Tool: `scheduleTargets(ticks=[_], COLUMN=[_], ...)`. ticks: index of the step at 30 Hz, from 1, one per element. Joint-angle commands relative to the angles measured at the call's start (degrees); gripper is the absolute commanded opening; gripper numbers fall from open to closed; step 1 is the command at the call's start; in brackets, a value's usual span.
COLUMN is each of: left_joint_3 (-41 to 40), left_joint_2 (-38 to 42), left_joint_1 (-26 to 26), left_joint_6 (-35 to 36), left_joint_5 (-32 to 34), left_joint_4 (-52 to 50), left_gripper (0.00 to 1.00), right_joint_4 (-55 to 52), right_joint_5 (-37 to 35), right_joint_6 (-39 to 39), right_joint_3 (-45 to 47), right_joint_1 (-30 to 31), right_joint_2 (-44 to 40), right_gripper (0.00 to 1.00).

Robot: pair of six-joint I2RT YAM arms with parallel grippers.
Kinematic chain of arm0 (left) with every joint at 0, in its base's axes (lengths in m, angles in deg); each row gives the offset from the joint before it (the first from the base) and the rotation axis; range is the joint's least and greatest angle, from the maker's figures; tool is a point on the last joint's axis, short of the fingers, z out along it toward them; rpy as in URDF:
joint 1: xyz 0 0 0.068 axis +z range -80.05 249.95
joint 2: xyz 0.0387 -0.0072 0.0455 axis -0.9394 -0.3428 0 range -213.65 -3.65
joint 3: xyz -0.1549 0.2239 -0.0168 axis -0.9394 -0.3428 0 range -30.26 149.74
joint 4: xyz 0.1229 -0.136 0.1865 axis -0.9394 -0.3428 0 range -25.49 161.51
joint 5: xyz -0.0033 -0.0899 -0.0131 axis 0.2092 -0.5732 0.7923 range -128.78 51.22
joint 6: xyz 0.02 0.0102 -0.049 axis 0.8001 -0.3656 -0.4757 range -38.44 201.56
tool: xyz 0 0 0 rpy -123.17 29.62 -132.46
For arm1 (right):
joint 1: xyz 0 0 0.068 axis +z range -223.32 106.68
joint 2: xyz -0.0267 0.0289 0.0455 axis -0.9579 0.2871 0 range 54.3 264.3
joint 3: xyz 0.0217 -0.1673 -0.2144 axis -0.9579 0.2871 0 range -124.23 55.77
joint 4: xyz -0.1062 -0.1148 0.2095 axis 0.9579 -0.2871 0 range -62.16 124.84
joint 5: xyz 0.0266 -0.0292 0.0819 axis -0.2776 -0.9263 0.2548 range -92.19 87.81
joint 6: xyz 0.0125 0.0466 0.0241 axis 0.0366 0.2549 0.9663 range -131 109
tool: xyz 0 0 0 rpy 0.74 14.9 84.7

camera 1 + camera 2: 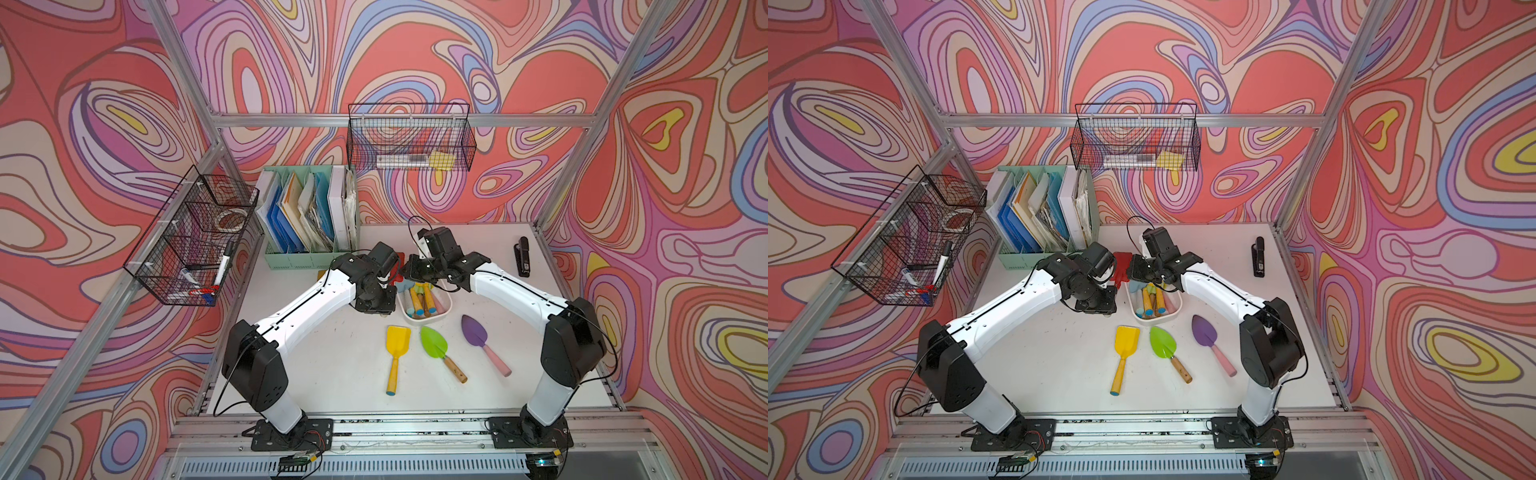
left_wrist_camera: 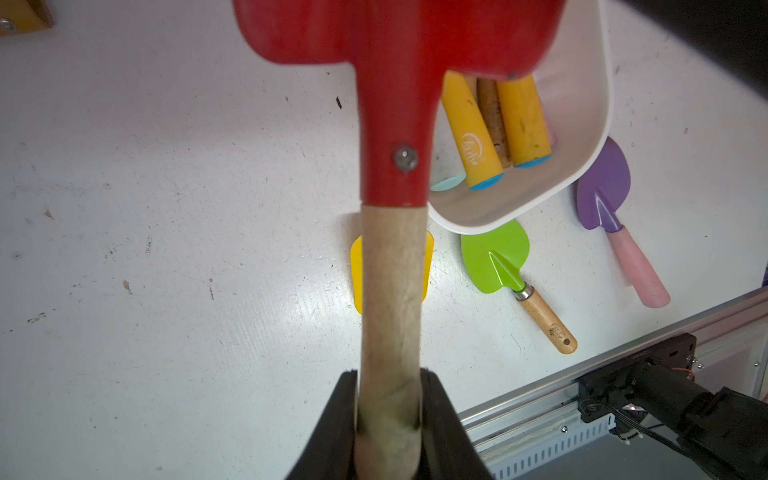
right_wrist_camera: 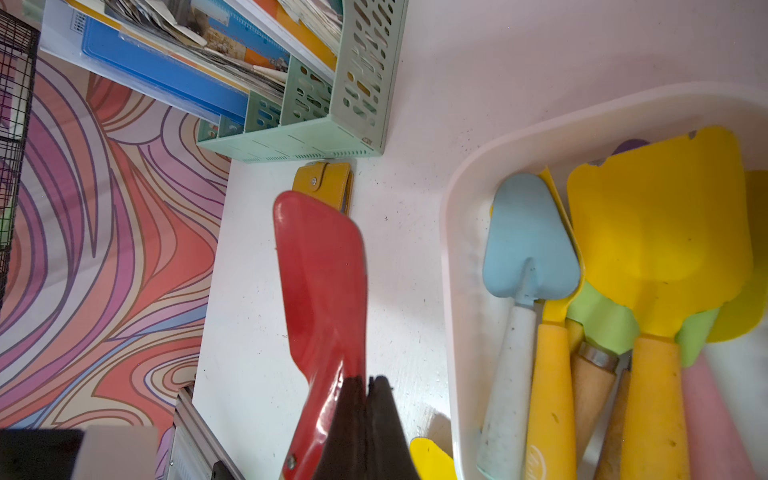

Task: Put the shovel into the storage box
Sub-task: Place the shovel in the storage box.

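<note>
Risk lies in the handover: the red shovel [image 2: 395,124] hangs just beside the storage box [image 1: 445,309], its wooden handle clamped in the left end effector [image 2: 390,419], while the right end effector [image 3: 368,399] is pinched together on the blade's edge. Two pulls could twist it loose. Box already holds several shovels; three more lie on the table [image 1: 332,374] nearby.

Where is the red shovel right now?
The red shovel is off the table, its wooden handle clamped in the left gripper, blade beside the white storage box. The shut right gripper sits at the blade's edge.
</note>
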Motion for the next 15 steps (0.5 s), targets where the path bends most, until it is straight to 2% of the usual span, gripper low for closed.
scheduleTargets(ticks=[1, 2, 4, 6, 7, 15], left_joint_3=[1.5, 1.5, 1.4, 1.4, 1.4, 0.2], left_joint_2=[1.5, 1.6, 2.0, 2.4, 2.5, 4.7], left_joint_1=[-0.4, -0.4, -0.4, -0.4, -0.4, -0.4], left_joint_6=[0.8, 1.0, 1.2, 1.3, 1.4, 2.4], left_joint_5=[-3.7, -4.1, -4.4, -4.5, -4.5, -5.9], left_joint_4=[2.1, 2.3, 2.6, 2.8, 2.7, 4.1], left_gripper=[0.42, 0.59, 0.83, 0.97, 0.99, 0.99], right_joint_4=[1.9, 1.9, 1.9, 1.8, 1.8, -2.4], right_joint_5=[0.1, 0.0, -0.3, -0.7, -0.9, -2.5], right_joint_6=[0.3, 0.3, 0.3, 0.2, 0.0, -4.3], right_joint_3=[0.4, 0.3, 0.3, 0.3, 0.2, -3.5], right_joint_1=[0.5, 0.5, 0.5, 0.5, 0.5, 0.4], right_joint_2=[-0.3, -0.3, -0.2, -0.3, -0.2, 2.9], right_gripper=[0.00, 0.00, 0.00, 0.00, 0.00, 0.00])
